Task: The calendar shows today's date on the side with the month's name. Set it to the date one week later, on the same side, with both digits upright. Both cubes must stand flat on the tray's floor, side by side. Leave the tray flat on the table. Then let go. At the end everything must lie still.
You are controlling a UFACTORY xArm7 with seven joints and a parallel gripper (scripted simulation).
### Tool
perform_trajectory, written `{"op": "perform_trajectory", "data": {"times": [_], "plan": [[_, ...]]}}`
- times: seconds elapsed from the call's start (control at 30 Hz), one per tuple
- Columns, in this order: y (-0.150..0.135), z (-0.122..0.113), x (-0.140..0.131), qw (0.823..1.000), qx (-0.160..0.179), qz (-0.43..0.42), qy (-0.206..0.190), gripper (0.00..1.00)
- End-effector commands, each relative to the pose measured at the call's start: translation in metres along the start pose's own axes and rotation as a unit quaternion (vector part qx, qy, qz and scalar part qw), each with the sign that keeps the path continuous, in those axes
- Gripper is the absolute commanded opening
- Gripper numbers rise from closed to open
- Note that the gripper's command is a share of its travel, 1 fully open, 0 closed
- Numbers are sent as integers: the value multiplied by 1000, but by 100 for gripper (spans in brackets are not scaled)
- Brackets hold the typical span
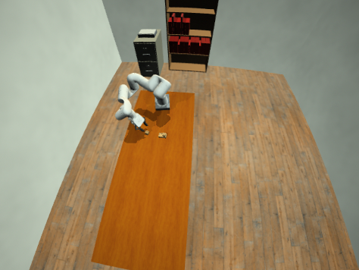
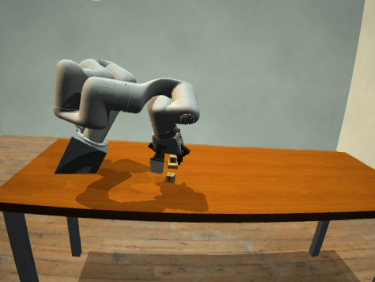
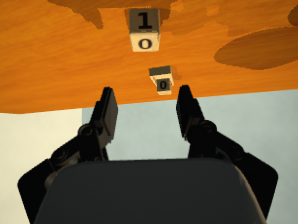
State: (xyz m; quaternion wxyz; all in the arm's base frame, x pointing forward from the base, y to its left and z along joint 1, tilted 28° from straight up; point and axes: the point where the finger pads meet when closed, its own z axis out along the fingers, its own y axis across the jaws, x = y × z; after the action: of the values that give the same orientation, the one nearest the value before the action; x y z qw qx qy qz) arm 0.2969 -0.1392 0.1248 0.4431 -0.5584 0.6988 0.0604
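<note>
The black two-fingered claw (image 3: 145, 92) is held partly open with nothing between its fingers, above the orange-brown wooden table (image 2: 277, 178). A small pale wooden cube with black digits (image 3: 144, 30) lies loose on the table, out of the small tan wooden tray (image 1: 163, 135), which is seen near it toward the middle of the table, apart from it. A second pale cube (image 3: 161, 81) appears to be seated in that tray. On the loose cube a "1" and a "0" can be read on two adjoining faces; on the tray's cube a "0" is shown. The month's name cannot be made out. Trouble is likely to come from the regrasp: if the loose cube is taken by the wrong pair of faces, the wanted digit may be set inverted or turned away from the month side. The light tray may also be nudged or tipped while the cube is lowered beside its neighbour.
</note>
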Motion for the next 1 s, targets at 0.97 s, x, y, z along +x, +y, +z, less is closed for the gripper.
{"op": "perform_trajectory", "data": {"times": [0.97], "plan": [[-1,0,-8,972,-4,4,233,69]]}}
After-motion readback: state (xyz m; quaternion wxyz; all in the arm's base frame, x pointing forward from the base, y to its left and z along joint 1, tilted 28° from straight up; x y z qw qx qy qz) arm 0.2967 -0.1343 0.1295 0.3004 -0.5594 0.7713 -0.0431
